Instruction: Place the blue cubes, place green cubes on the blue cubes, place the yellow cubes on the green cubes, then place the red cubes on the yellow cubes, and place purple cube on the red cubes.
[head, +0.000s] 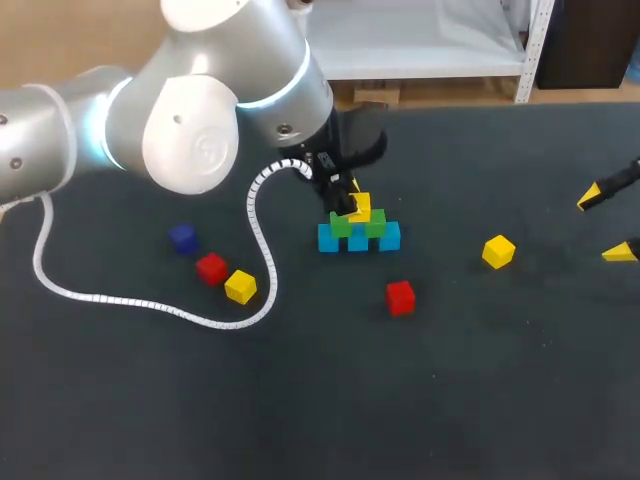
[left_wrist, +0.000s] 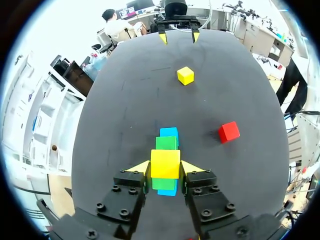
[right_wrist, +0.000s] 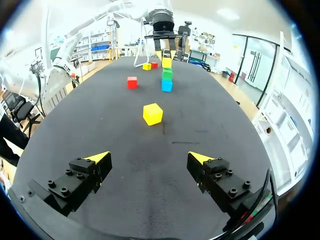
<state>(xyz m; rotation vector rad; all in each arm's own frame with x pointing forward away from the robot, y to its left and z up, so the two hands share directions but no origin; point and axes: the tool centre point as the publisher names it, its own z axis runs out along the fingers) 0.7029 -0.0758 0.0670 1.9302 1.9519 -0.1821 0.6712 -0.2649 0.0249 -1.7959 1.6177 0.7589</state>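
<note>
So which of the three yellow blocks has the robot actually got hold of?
The yellow block over the green blocks, pinched between the fingers of the left gripper. The other two yellow blocks lie loose on the table.

Table (head: 470, 400): flat top under a dark charcoal matt covering, faintly speckled, filling most of the head view. Coiled white cable (head: 110, 298): hangs from the left arm over the table's left part in one long loose loop.
</note>
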